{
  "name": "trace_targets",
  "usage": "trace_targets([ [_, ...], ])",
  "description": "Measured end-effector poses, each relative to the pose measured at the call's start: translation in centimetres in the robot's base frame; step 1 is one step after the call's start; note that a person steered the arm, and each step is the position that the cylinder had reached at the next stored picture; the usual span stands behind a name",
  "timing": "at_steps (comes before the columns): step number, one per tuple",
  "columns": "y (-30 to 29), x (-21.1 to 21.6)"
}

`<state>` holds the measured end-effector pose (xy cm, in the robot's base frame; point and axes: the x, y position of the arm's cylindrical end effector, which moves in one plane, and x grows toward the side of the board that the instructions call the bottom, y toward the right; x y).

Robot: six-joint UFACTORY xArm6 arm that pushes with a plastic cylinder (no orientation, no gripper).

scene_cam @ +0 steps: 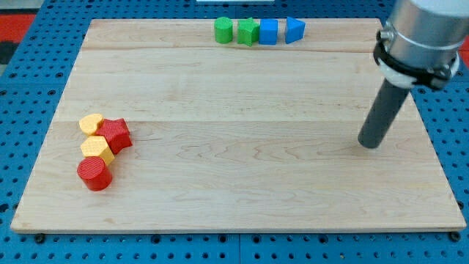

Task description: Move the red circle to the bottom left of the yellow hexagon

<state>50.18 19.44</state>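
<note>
wooden board (242,198) fills most of the frame, sitting on a blue pegboard (22,88) that shows round the edges. the arm's rod comes down from the upper right of the frame, my tip (371,144) resting on the board at the right side, touching no block, nothing held or pushed, well apart from everything. a row of four blocks sits at the top centre, likely parked out of the way: green cylinder (223,30), green block (248,31) of unclear shape, blue square (269,31), blue block (294,30) roughly triangular. cluster at the left of the frame: yellow block (91,123), red block (116,135) star-like just beside it, yellow hexagon (97,149) below them, red circle (94,174) touching the hexagon's lower edge. the circle looks already at the hexagon's bottom, slightly left, so i judge the task done or nearly done, which would explain the tip standing clear.
</note>
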Motion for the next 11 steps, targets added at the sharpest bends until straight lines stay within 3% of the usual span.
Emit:
trace_targets([
  [3,-1.6,4.1],
  [4,-9.9,6.6],
  [5,-21.1,5.7],
  [7,-33.5,5.7],
  [9,-38.4,4.5],
  [11,-39.7,-0.2],
])
